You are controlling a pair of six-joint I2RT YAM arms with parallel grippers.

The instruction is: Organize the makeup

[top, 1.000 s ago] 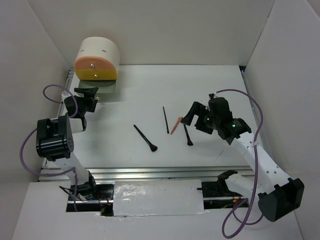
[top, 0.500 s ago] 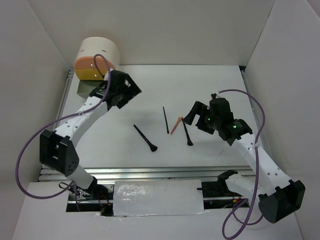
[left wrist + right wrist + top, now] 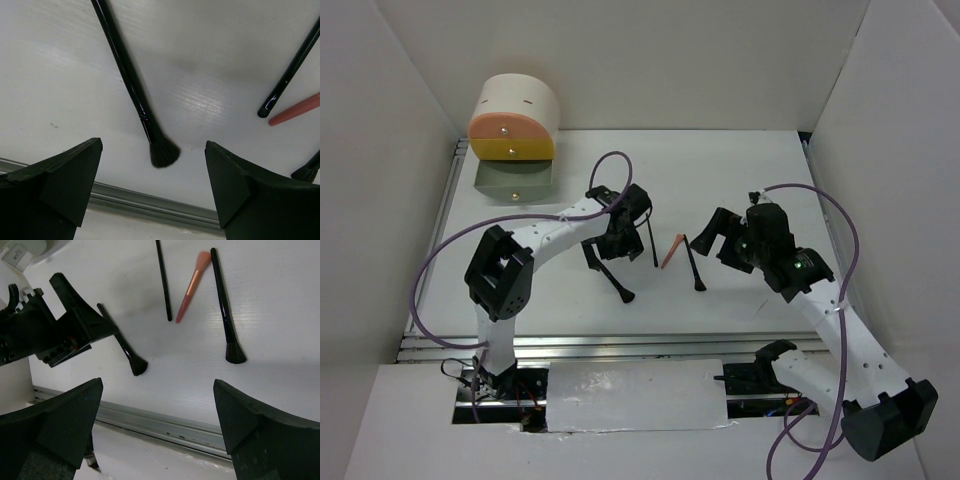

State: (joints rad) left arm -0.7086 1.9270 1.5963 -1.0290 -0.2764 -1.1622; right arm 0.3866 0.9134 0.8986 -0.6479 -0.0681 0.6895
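Four makeup pieces lie loose mid-worktop (image 3: pixel 740 170), well short of the drawer box.

- Long black brush (image 3: pixel 623 292): lies diagonal, bristle head at its 5 o'clock end, handle running toward 11 o'clock. In the top view only the handle's top end is hidden under the left hand.
- Thin black stick (image 3: pixel 651 242): at 2 o'clock from that bristle head, lying nearly on the 12–6 line.
- Coral stick (image 3: pixel 672 251): just beside the thin stick at its 3 o'clock, tilted with its upper end toward 1 o'clock.
- Second black brush (image 3: pixel 696 270): next over at 3 o'clock, bristle head at its 6 o'clock end. Its top end is near the coral stick's top, and the right wrist view shows a small gap.

Left hand (image 3: pixel 607 243): above the long brush's handle, fingers spread wide, gripping nothing. Its wrist view shows the brush flat on the worktop, clear of both fingers.

Right hand (image 3: pixel 711 232): at 1 o'clock from the second brush, fingers fully apart, empty.

Drawer box (image 3: pixel 515 115): cream and orange, in the 10 o'clock corner. Its bottom grey drawer (image 3: pixel 515 183) is pulled out, and I can't make out the contents.
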